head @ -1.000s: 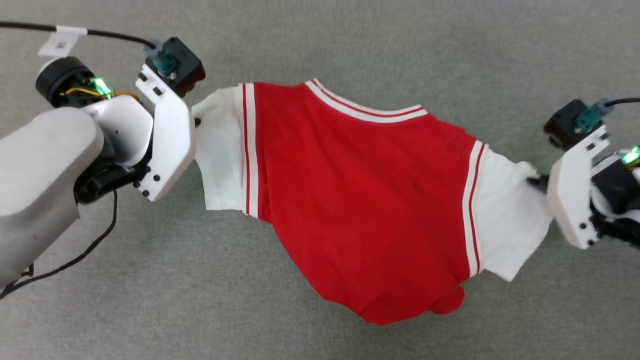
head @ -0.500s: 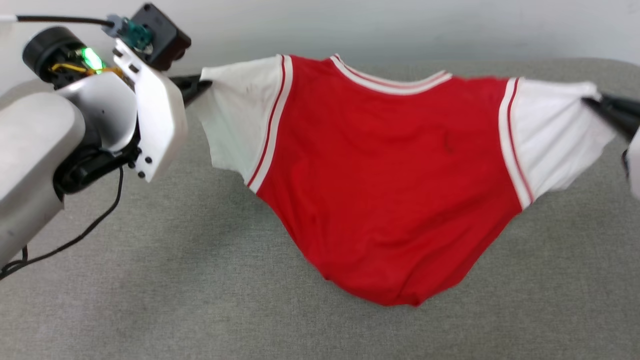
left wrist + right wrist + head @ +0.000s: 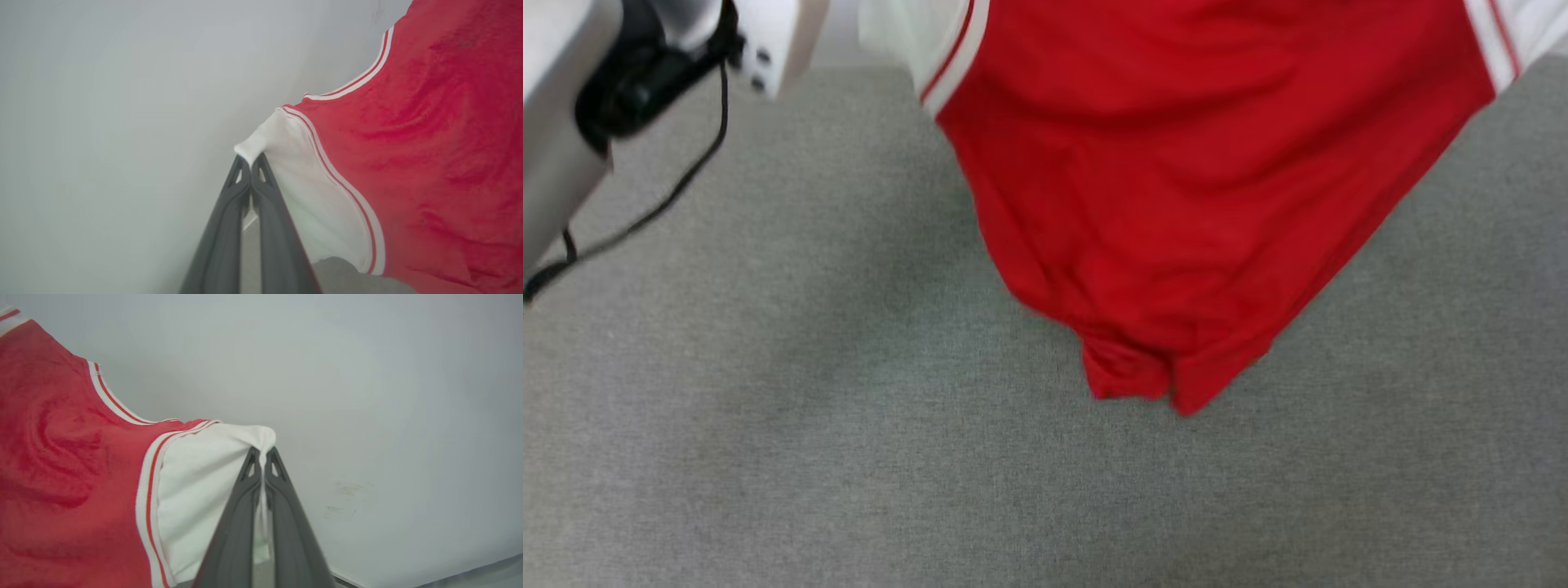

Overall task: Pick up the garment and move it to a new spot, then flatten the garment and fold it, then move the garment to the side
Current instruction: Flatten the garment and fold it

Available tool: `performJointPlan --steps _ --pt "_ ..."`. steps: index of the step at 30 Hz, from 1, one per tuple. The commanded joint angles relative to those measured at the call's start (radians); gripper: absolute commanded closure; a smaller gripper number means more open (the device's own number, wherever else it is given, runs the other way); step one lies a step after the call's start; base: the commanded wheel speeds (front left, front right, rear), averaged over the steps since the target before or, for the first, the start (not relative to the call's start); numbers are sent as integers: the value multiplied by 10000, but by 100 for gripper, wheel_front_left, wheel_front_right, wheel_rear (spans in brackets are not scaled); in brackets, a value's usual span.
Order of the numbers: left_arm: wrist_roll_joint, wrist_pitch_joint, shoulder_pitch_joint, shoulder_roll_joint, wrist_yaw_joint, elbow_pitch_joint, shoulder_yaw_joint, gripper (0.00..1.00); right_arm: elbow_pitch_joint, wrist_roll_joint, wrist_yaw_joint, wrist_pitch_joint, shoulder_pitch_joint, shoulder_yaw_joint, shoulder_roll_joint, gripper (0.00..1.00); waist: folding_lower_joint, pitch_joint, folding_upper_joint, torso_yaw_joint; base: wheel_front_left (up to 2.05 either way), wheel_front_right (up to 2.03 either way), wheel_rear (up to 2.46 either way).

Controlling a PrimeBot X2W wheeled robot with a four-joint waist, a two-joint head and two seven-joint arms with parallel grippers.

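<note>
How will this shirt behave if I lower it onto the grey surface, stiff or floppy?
Probably floppy: the shirt sags to a point between the sleeves pinched by the left gripper and right gripper. Its bunched hem would likely crumple first. It seems light; small pinches carry it.

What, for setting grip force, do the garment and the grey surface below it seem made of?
The garment: soft, matte, likely knit cloth, judging by its drape and fine wrinkles. The grey surface: matte woven or felt-like fabric, going by its fine speckled texture.
</note>
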Motion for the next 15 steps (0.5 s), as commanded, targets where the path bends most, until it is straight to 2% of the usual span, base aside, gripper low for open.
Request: performJointPlan --steps 1,6,11,12,15 --pt "99 -246 -391 -245 77 333 171 100 269 -255 -13 -32 -603 -28 314 100 0 515 0 18 0 0 0" --pt "487 -898 -1640 -941 92 1467 608 100 1206 -1127 -14 -220 -2531 142 884 100 0 1280 0 -14 0 0 0" --pt "844 -1546 -2924 -1356 52 2378 996 100 2066 -1935 -14 -736 -4377 338 1349 100 0 1917 0 -59 0 0 0" --pt "1109 -2026 -3566 -1497 46 2810 1163 100 2610 -2217 -14 -971 -5324 410 1596 100 0 2117 0 -48 0 0 0" --pt "1245 -2481 -4107 -1671 42 3178 1342 100 3087 -2414 -14 -1295 -6219 521 1728 100 0 2208 0 52 0 0 0"
